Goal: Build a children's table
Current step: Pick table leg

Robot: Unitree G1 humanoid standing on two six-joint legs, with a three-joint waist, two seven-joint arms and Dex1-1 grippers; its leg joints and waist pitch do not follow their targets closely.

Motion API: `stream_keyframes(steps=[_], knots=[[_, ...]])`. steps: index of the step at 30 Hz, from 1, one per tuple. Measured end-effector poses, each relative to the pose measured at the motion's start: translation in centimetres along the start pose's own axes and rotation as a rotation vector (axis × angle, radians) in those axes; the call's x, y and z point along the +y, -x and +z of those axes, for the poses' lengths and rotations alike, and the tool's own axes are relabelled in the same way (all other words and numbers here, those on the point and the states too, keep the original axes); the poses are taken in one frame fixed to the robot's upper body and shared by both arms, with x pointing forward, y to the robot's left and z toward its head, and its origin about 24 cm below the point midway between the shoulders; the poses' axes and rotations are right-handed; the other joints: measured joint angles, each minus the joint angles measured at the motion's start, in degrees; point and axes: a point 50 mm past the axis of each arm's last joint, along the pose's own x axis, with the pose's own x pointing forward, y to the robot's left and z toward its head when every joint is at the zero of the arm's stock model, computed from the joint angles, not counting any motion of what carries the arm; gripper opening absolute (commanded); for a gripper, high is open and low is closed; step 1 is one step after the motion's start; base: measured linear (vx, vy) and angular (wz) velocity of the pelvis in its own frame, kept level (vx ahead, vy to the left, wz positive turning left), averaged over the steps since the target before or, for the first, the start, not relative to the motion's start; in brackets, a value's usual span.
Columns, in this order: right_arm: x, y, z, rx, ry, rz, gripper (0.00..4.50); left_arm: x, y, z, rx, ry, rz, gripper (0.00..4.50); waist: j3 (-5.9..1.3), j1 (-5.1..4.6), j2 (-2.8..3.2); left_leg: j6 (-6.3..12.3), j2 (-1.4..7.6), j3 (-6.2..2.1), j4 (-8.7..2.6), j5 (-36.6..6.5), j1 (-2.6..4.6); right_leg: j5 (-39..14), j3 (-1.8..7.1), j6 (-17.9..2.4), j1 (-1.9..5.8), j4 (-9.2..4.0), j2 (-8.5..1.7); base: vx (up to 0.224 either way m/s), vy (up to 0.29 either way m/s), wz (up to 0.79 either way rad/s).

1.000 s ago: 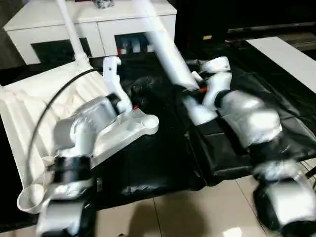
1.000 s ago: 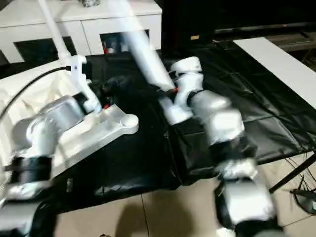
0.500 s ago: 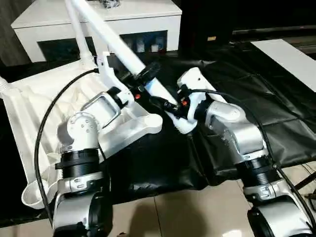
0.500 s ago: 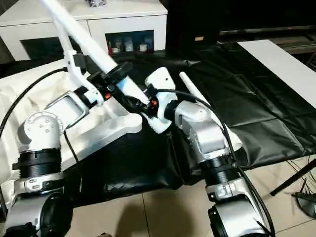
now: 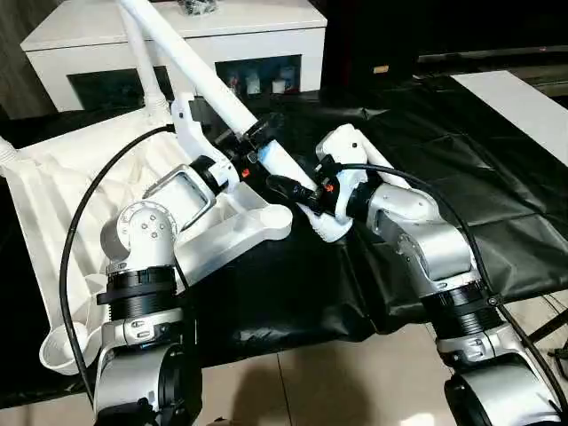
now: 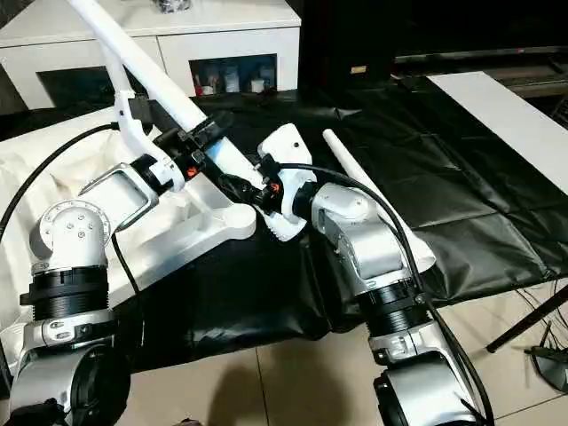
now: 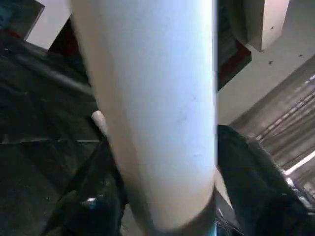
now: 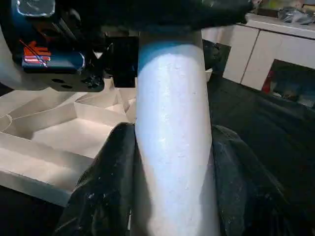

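Observation:
The white tabletop [image 5: 53, 195] lies ribbed side up on the black mat, with a round corner socket [image 5: 271, 220] nearest my grippers. One white leg [image 5: 142, 62] stands upright in its far corner. A second leg [image 5: 200, 67] slants down from the upper left to its thick end [image 5: 330, 229] just right of that socket. My left gripper [image 5: 259, 140] is shut on this leg. Just below it my right gripper [image 5: 286, 188] is shut on the same leg. The wrist views show the leg [image 7: 157, 123] [image 8: 172, 147] between black fingers [image 8: 103, 187].
Another white leg [image 6: 351, 160] lies on the black mat [image 5: 444, 133] behind my right arm. A white cabinet [image 5: 177, 40] stands at the back. A white board [image 5: 524, 98] is at the far right. Tiled floor [image 5: 355, 382] runs along the front. A black cable [image 5: 80, 222] loops over the tabletop.
The leg has swung so its top leans far to the left. My left gripper came off the tabletop side and closed round the leg above the right gripper. Little moved in the last half second.

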Motion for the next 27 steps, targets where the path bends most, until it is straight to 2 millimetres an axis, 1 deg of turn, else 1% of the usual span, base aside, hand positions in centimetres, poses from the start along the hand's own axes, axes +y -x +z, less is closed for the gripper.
stream_keyframes(steps=[3,6,7,8,10,12,13,17,20,22,25,27], knots=[[0.0,0.0,0.0,-0.001,0.001,-0.001,1.81,0.0,0.0,0.0,0.0,0.0,0.004,2.32,0.0,0.0,0.0,0.0,0.0,0.0,0.0,0.0,0.0,0.0,0.0,0.0,0.0,0.0,0.0,0.0,0.0,0.0],[0.1,-0.1,0.0,-0.004,-0.001,-0.004,1.81,0.0,0.0,0.0,-0.004,0.002,0.002,2.13,0.0,0.01,0.0,0.0,0.0,0.0,0.01,0.0,-0.01,0.0,0.0,0.0,0.0,0.0,0.0,0.0,0.0,0.0],[0.1,-0.2,0.0,-0.007,-0.006,-0.007,2.16,0.0,0.0,0.1,-0.007,0.001,0.001,2.02,0.0,-0.01,0.0,0.0,0.0,0.0,0.02,0.0,0.0,0.0,0.0,0.0,0.0,0.0,0.0,0.0,0.0,0.0],[0.2,-0.4,0.0,-0.011,-0.022,-0.004,2.16,0.0,0.1,0.2,-0.009,-0.002,0.0,2.02,0.0,-0.01,0.0,0.0,0.0,0.0,0.01,0.0,0.0,0.0,0.0,0.0,-0.01,0.01,0.0,0.0,0.0,0.0],[0.2,-0.6,0.0,-0.015,-0.061,0.003,2.53,0.1,0.2,0.4,-0.011,-0.011,0.0,1.92,0.0,-0.04,0.0,0.01,0.0,0.0,0.02,0.0,0.0,0.0,0.0,0.0,0.0,0.01,0.0,0.0,0.0,0.0],[-0.1,-0.5,0.4,-0.033,-0.083,0.002,2.6,0.0,0.2,0.5,0.004,-0.037,-0.013,1.9,0.01,0.0,-0.03,0.01,0.0,0.0,0.03,0.0,-0.01,0.0,0.0,0.0,0.0,0.01,0.0,0.0,0.0,0.0],[-0.2,-0.6,0.6,-0.037,-0.097,0.008,2.84,-0.1,0.2,0.7,0.011,-0.057,-0.026,1.86,0.01,-0.01,-0.04,0.01,0.0,-0.01,0.03,0.0,0.0,0.0,0.0,0.0,0.0,0.01,0.0,0.0,0.0,0.0],[-1.1,-0.1,1.7,-0.069,-0.171,0.028,2.92,-0.9,-0.1,1.8,0.028,-0.123,-0.074,1.85,0.06,0.18,-0.14,0.03,-0.01,0.0,0.06,0.0,-0.02,0.0,0.01,0.0,0.02,0.01,-0.01,0.0,0.0,0.0],[-2.4,1.1,2.6,-0.067,-0.249,0.08,2.92,-2.0,-0.6,2.5,0.062,-0.179,-0.157,1.84,0.09,0.29,-0.18,0.06,-0.03,0.0,0.11,0.0,-0.06,0.1,0.01,0.0,0.04,-0.01,-0.02,0.0,0.0,0.0],[-3.3,2.3,3.3,-0.062,-0.266,0.112,2.92,-2.2,-0.5,3.0,0.073,-0.213,-0.183,1.84,0.08,0.22,-0.18,0.07,-0.04,0.01,0.11,0.0,-0.02,0.1,0.04,0.0,0.05,0.0,-0.03,0.0,0.0,0.0],[-4.6,4.2,3.1,-0.015,-0.295,0.129,2.92,-2.1,-0.1,3.3,0.093,-0.235,-0.207,1.82,0.08,0.22,-0.19,0.06,-0.02,0.01,0.11,0.0,0.0,0.1,0.01,0.0,0.05,0.04,-0.02,0.0,0.0,0.0],[-4.6,4.6,2.9,-0.001,-0.323,0.165,2.92,-2.1,-0.1,3.3,0.106,-0.245,-0.225,1.82,0.08,0.15,-0.19,0.05,-0.01,0.02,0.11,0.0,0.02,0.1,0.01,0.0,0.05,0.07,-0.02,0.0,0.0,0.0]])
